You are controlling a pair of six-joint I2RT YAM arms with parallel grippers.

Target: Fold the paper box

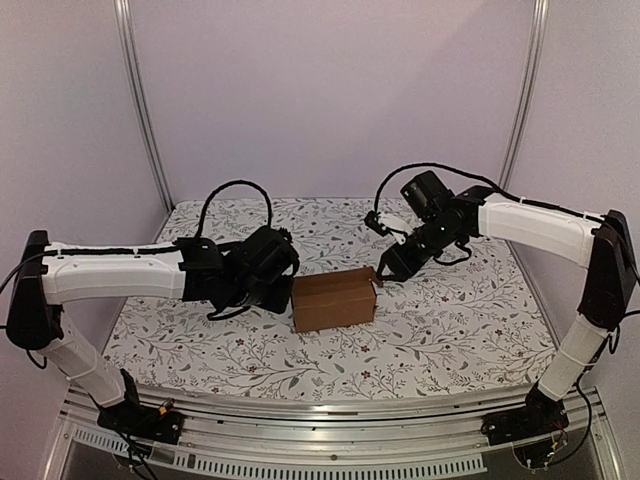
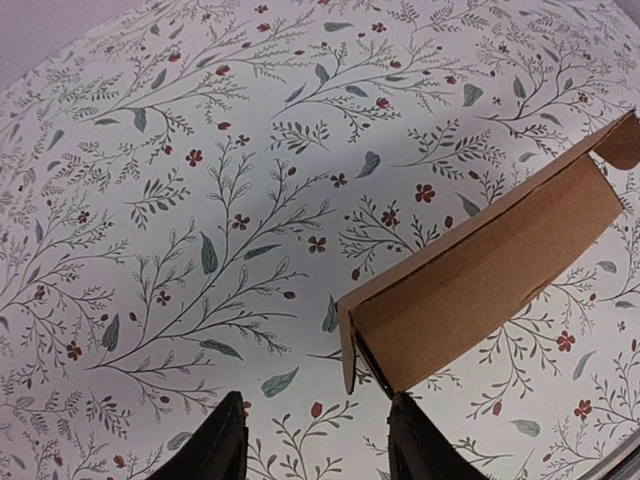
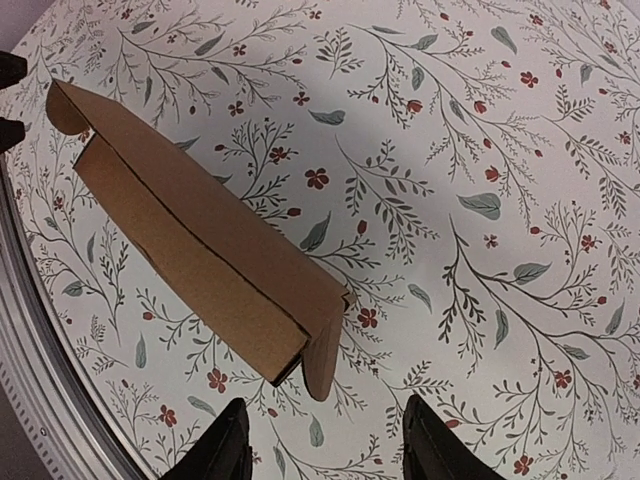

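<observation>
The paper box (image 1: 335,300), plain brown cardboard, lies at the middle of the top view. It rests on the surface (image 1: 450,330), which is covered by a cloth printed with leafy sprigs and small red flowers. From above the box reads as a low oblong block, its long side running left to right across the frame.

The left end effector (image 2: 318,425) sits at the box's left end in the top view, close against it; whether it touches cannot be told. In the left wrist view its two black fingers (image 2: 222,445) rise from the bottom edge with a clear gap and only cloth between them. This end effector is open and grips nothing. The box's near corner lies just above the right-hand finger, and the box runs off toward the upper right of the frame.

The right end effector (image 3: 325,425) is at the box's upper right corner in the top view. In the right wrist view its fingers (image 3: 228,445) stand apart at the bottom edge. The box stretches from the upper left down to lower centre there. Its end flap (image 3: 325,350) hangs just ahead of the gap, with neither finger pressed on it, so this end effector is also open.
</observation>
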